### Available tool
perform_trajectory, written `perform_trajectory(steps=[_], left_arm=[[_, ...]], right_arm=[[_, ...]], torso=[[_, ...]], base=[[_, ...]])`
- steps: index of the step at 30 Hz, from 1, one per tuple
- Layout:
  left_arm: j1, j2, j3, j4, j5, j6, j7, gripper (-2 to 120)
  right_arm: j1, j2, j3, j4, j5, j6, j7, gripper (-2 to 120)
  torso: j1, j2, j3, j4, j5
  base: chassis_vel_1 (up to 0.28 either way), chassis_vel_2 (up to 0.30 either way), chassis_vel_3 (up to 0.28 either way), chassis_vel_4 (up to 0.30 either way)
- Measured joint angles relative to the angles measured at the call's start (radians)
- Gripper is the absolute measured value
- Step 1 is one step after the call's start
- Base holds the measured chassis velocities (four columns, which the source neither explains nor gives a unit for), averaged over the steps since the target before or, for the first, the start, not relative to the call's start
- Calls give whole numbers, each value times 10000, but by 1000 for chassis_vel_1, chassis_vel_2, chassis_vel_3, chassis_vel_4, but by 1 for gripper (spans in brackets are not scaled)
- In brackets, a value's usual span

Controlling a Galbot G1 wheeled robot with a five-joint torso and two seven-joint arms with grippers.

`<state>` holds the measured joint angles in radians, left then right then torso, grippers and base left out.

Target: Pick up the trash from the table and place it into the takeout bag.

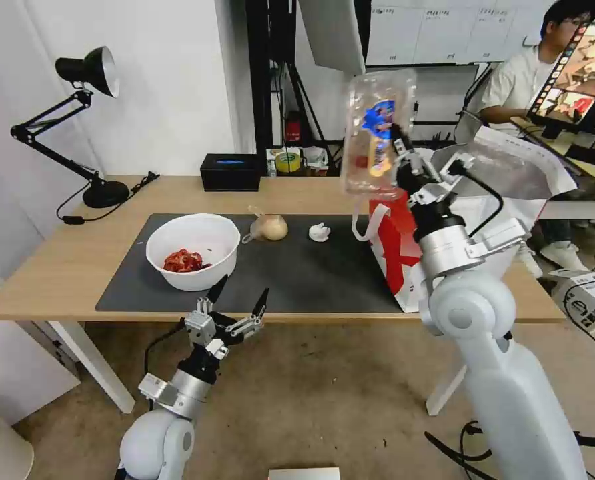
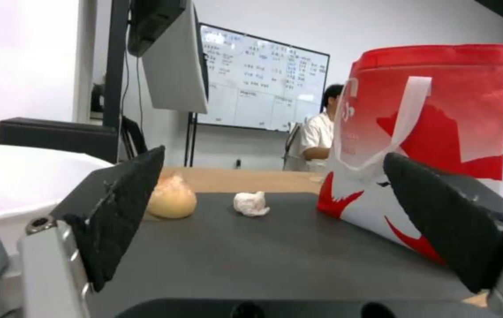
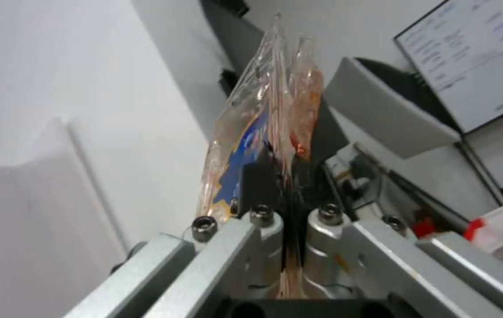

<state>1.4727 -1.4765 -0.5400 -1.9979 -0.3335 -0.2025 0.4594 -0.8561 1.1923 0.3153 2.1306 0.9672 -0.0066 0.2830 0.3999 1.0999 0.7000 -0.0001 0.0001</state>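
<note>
Left to right on the table (image 1: 64,267): lamp (image 1: 87,120) at far left corner, off the mat (image 1: 311,280). On the mat: one white bowl (image 1: 193,250) with red scraps, then one clear bag (image 1: 269,227) with a yellowish lump, then one crumpled tissue (image 1: 319,232), the bag close beside the bowl, only the tissue apart. One black box (image 1: 230,172) at the back edge, not trash.

Left gripper (image 1: 238,298) sits at the near table edge, just in front of the bowl, fingers spread wide, holding nothing. Wrist view looks along the mat at lump bag (image 2: 172,198) and tissue (image 2: 251,203), tote (image 2: 440,132) beyond.

Right side: one red-and-white tote (image 1: 394,247) stands on the mat's right end, foil lining open upward. Right gripper (image 1: 399,148) is raised above the tote's near-left rim, fingers pressed tight, pinching the edge of one clear hinged box (image 1: 376,130). Box stands upright in the air, red bits and a blue label visible; wrist view shows the thin flange (image 3: 275,132) clamped between the pads.

Handling, my read:
- hinged box: light, thin, flexes, slick. Edge pinch looks marginal, could swing or pop open.
- bowl: rigid, heaviest item. Grab by the rim, keep level or scraps spill.
- lump bag: soft, light. Take the twisted neck.
- tissue: near weightless, compressible. Pinch from the top.

Count: four trash items, three on the mat, one in the air.
</note>
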Motion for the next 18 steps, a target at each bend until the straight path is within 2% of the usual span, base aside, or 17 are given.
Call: perform_trajectory(steps=[5, 6, 10, 18], left_arm=[[50, 20, -13, -48, 1, -5, 4, 100], [76, 26, -22, -73, 1, -10, 10, 100], [126, 5, -33, -87, 1, -37, 45, 100], [242, -73, -82, -117, 1, -180, 196, 100]], right_arm=[[151, 30, 87, -131, -58, 159, 511, 0], [317, 59, 109, -241, -126, 209, 1011, 0], [604, 102, 160, -412, -217, 242, 1745, 0], [1032, 78, 371, -644, -244, 228, 2830, 0]], torso=[[0, 0, 0, 0, 0], [1, 1, 0, 0, -1], [1, 0, 0, 1, -1], [0, 1, 1, 1, -1]], base=[[0, 0, 0, 0], [0, 0, 0, 0], [0, 0, 0, 0], [0, 0, 0, 0]])
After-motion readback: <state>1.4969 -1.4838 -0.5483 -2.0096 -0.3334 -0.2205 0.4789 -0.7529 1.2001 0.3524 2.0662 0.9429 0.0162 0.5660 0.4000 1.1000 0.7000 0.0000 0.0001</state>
